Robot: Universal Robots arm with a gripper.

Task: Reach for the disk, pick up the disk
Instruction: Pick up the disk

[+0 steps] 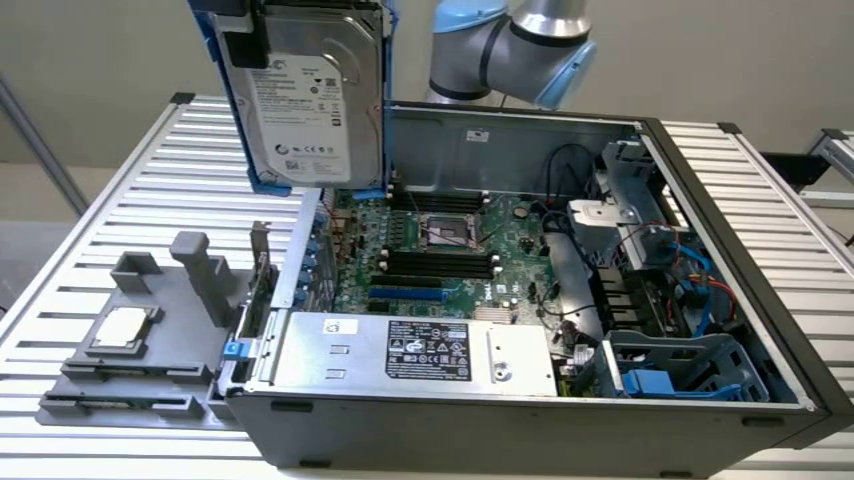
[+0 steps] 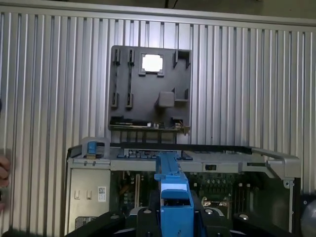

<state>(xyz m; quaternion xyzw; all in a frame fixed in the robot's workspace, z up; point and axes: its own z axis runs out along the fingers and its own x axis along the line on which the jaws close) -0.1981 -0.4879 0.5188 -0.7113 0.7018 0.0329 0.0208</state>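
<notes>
Exterior view: disk (image 1: 310, 95) up in the air, upright, label facing the camera, blue frame along both long edges, above the open case's (image 1: 721, 400) corner on the exterior view's left. Clear of the table (image 1: 80, 250) and of the case. Black part of the pincer (image 1: 243, 45) pressed against the disk's upper corner, clamped on its blue frame. Arm (image 1: 514, 45) behind, above the case's back wall.

Inside the case: motherboard (image 1: 441, 250) flat on the bottom, with a square socket near the middle and dark memory slots below it. Silver box (image 1: 414, 350) with a black label along the near wall. Blue bay (image 1: 681, 370) in the corner on the exterior view's right, with blue and red cables above it. Blue clip (image 1: 238, 349) on the case edge at the exterior view's left.

Grey tray (image 1: 147, 340) on the table beside the case, on the exterior view's left. Small silver chip (image 1: 123, 325) seated in a square recess of it; grey posts upright near the tray's back.

Wrist view: looks down along the disk's blue edge (image 2: 173, 197), pinched between the black pincer halves. Case rim (image 2: 197, 158) beneath, tray (image 2: 150, 94) with chip (image 2: 152, 62) beyond it on the slatted table (image 2: 247, 74).
</notes>
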